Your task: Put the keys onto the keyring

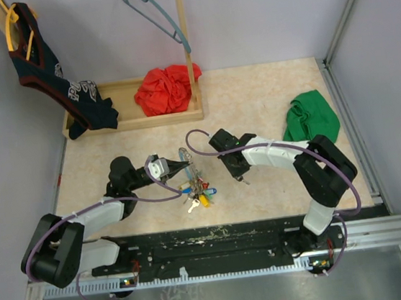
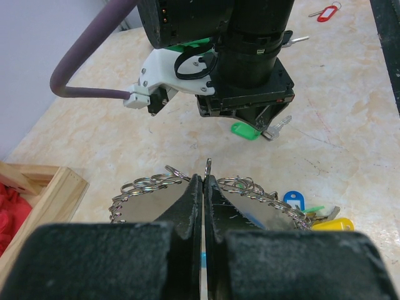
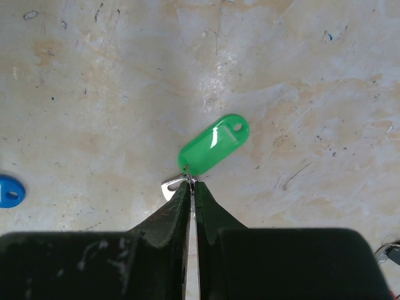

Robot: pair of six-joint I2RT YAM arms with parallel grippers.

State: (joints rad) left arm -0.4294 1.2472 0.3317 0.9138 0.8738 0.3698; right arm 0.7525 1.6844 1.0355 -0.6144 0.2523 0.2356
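Left fingers [image 2: 201,187] are pressed together, pinching the keyring [image 1: 185,156]. A thin metal edge of it sticks up between the tips in the left wrist view. The keyring is held well above the desk [image 1: 253,100], roughly mid-desk between the two arms.

The keys [image 1: 198,191] hang or lie in a bunch right under and just in front of the keyring. Small split rings [image 2: 153,182] fan out to both sides of it. A blue tag [image 2: 294,200] and a yellow tag [image 2: 331,224] lie to its right in the left wrist view.

Right fingers [image 3: 184,195] are just right of the keyring and all but pressed together. They pinch the green-tagged key [image 3: 212,145] at the ring end of its tag. The tag lies flat on the desk, and a sliver of silver key shows beside the tips.

In the left wrist view the right wrist block [image 2: 247,81] sits directly beyond the keyring and hides the desk behind it. A purple cable [image 1: 198,137] loops close by the keyring's far side. A red-tagged key [image 2: 326,12] lies alone, well beyond the keyring and past the right wrist.

- A wooden tray [image 1: 132,119] sits well behind the keyring with a red cloth [image 1: 167,88] in it.
- A dark jersey [image 1: 50,69] hangs far behind and left of the keyring, drooping into the tray.
- A grey-blue hanger [image 1: 156,14] hangs far behind the keyring, above the tray.
- A green cloth [image 1: 311,117] lies well to the right of the keyring, clear of both arms.
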